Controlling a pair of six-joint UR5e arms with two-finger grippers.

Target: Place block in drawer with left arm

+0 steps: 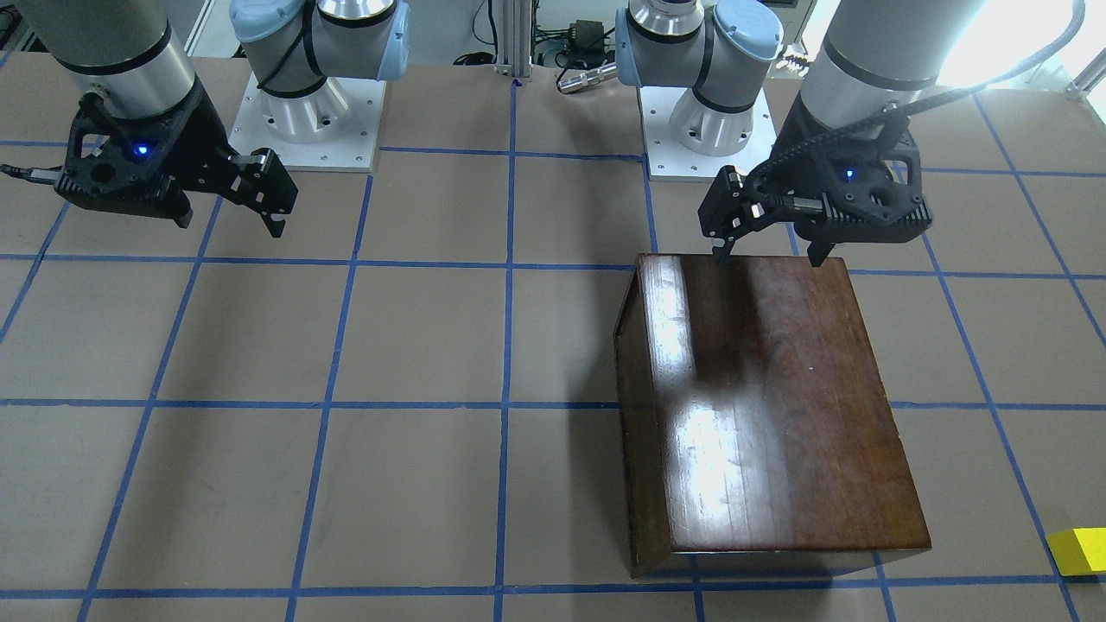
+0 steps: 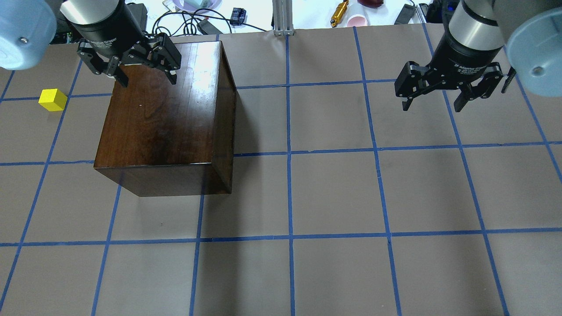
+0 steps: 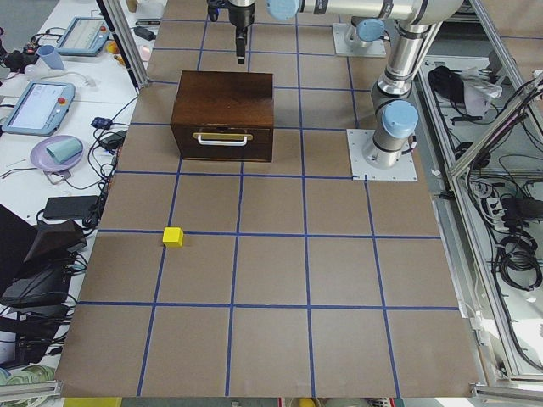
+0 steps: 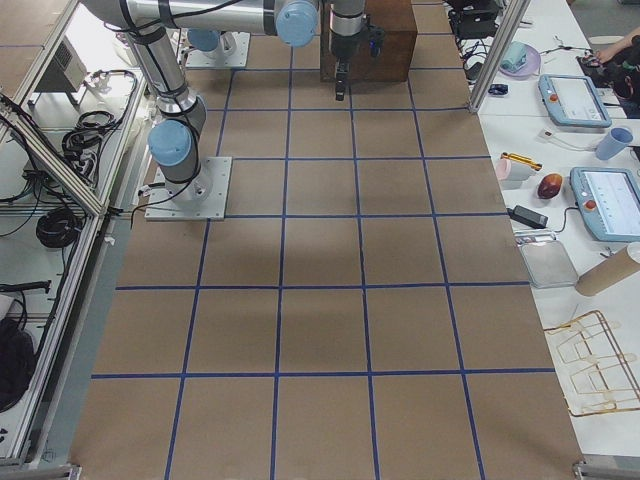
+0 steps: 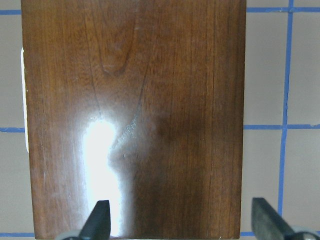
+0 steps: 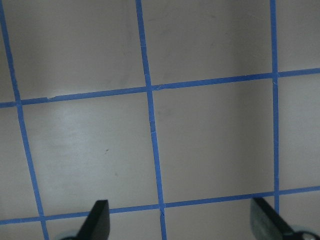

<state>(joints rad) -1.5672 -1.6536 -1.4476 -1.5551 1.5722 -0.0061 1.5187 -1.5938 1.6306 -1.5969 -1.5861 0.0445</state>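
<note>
The yellow block [image 2: 52, 99] lies on the table to the left of the dark-brown cabinet [image 2: 162, 114]; it also shows in the front view [image 1: 1080, 550] and the exterior left view [image 3: 173, 236]. The drawer is shut. Its dark front panel with the light handle [image 3: 222, 138] faces the table's left end, toward the block. My left gripper [image 2: 147, 80] is open and empty above the cabinet's top near its far edge; the left wrist view shows the glossy top [image 5: 135, 100] below. My right gripper [image 2: 432, 106] is open and empty over bare table.
Both arm bases [image 1: 307, 112] stand at the robot's side of the table. Cables, tablets and cups [image 3: 55, 153] lie on the desks beyond the table's far edge. Blue tape lines grid the brown table [image 2: 333, 197].
</note>
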